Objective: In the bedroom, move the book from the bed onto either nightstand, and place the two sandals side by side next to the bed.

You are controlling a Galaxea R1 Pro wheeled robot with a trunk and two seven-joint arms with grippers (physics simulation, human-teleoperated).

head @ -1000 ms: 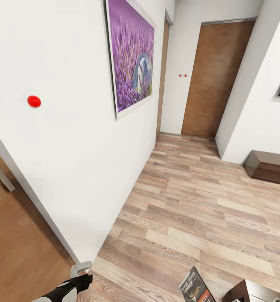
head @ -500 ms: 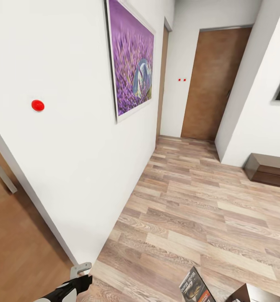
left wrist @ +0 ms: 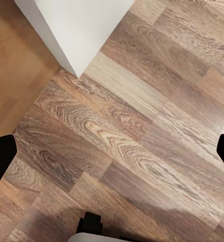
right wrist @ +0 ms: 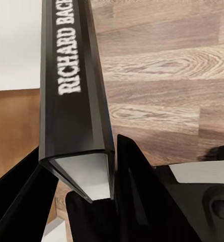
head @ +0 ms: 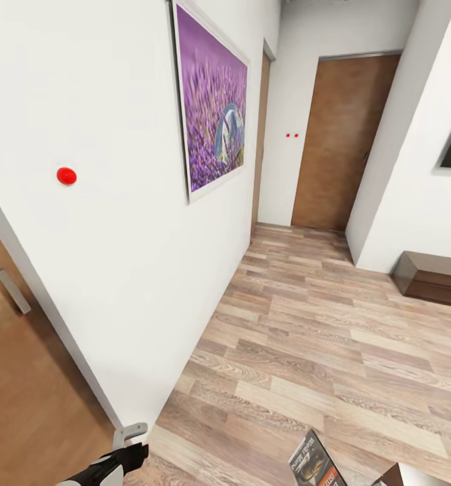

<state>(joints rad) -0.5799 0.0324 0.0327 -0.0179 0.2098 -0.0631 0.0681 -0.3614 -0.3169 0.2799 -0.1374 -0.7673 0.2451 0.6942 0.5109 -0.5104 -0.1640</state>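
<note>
My right gripper (right wrist: 79, 176) is shut on the book (right wrist: 74, 101), a thick dark hardcover whose spine, with white lettering, stands between the two black fingers. In the head view the book (head: 313, 462) hangs tilted over the wood-plank floor at the lower edge, showing its dark cover and orange band. My left gripper (head: 136, 442) sits low beside the white wall corner. In the left wrist view it (left wrist: 112, 156) is open, its fingertips far apart with only floor between them. The bed, the nightstand and the sandals are out of view.
A white wall with a purple painting (head: 215, 101) and a red dot (head: 66, 175) runs along the left. A brown door (head: 23, 378) is close at the left, another door (head: 337, 142) stands at the far end. A long low dark cabinet (head: 431, 277) is at the right.
The whole picture has slid slightly downward, so the camera has moved. Both arms and the held book keep their places in the head view.
</note>
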